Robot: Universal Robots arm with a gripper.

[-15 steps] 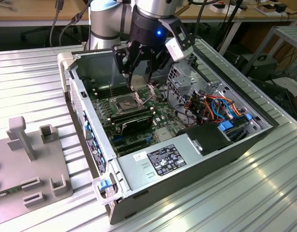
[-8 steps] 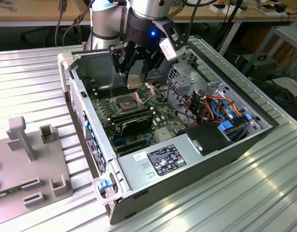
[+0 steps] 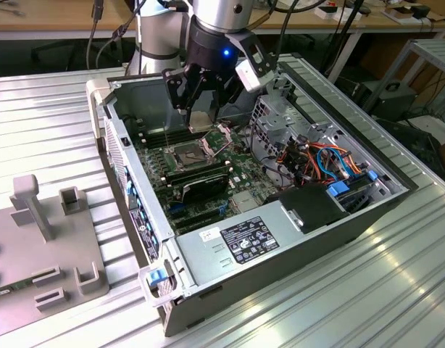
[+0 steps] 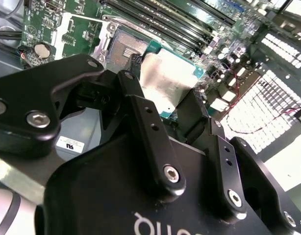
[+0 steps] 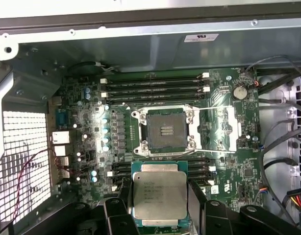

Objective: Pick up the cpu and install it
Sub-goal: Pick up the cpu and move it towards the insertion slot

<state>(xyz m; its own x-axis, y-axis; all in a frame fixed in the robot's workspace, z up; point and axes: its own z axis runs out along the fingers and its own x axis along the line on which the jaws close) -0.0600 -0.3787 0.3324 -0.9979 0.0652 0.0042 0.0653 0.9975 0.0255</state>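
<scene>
The black hand (image 3: 201, 109) squeezes the cpu (image 5: 159, 196) by two opposite edges. The cpu is a thin flat square, so no side is longer. Its dull grey metal top faces up at the hand, with a green rim around it. It hangs in the air just beside the open square socket (image 5: 166, 130), over the green board (image 5: 82, 122) inside the metal computer case (image 3: 121, 167) on the ridged silver desk (image 3: 367, 290).

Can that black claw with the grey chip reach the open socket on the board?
Probably yes: the black gripper holds the grey square chip above the open metal-framed socket, with nothing between.
</scene>
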